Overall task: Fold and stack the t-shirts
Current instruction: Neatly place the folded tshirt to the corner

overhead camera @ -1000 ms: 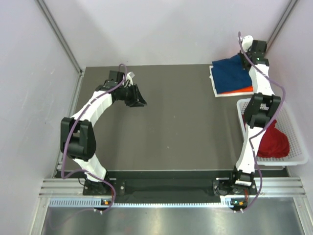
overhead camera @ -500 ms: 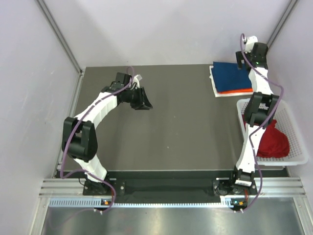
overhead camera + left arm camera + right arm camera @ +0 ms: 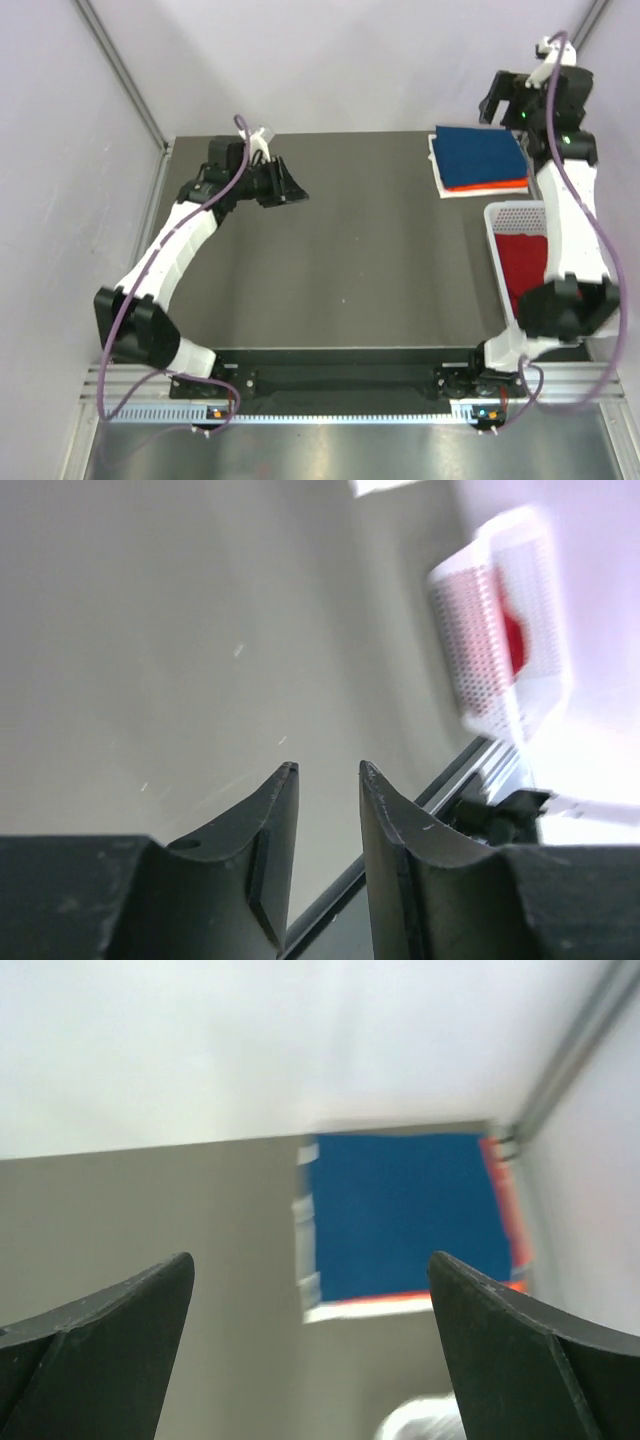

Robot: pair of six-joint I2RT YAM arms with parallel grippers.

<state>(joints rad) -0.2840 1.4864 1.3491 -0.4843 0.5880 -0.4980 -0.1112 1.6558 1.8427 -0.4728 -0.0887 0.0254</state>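
A folded navy t-shirt (image 3: 480,152) tops a flat stack at the table's back right, with an orange-red t-shirt (image 3: 492,185) showing as a strip under it and a white layer (image 3: 438,168) at the bottom. The right wrist view looks down on the navy t-shirt (image 3: 405,1215) from above. My right gripper (image 3: 500,100) (image 3: 310,1260) hangs high over the stack, open wide and holding nothing. A dark red t-shirt (image 3: 522,262) lies in the white basket (image 3: 515,208). My left gripper (image 3: 290,188) (image 3: 328,768) hovers over the back left of the table, jaws slightly apart and empty.
The white lattice basket (image 3: 500,630) stands along the table's right edge, partly off it, and my right arm rises beside it. Pale walls close in the back and both sides. A metal rail (image 3: 350,385) runs along the near edge.
My right gripper has opened, let go of the navy t-shirt and lifted up and back off the stack; its arm has swung right, now covering the basket's right part. My left gripper drew back a little.
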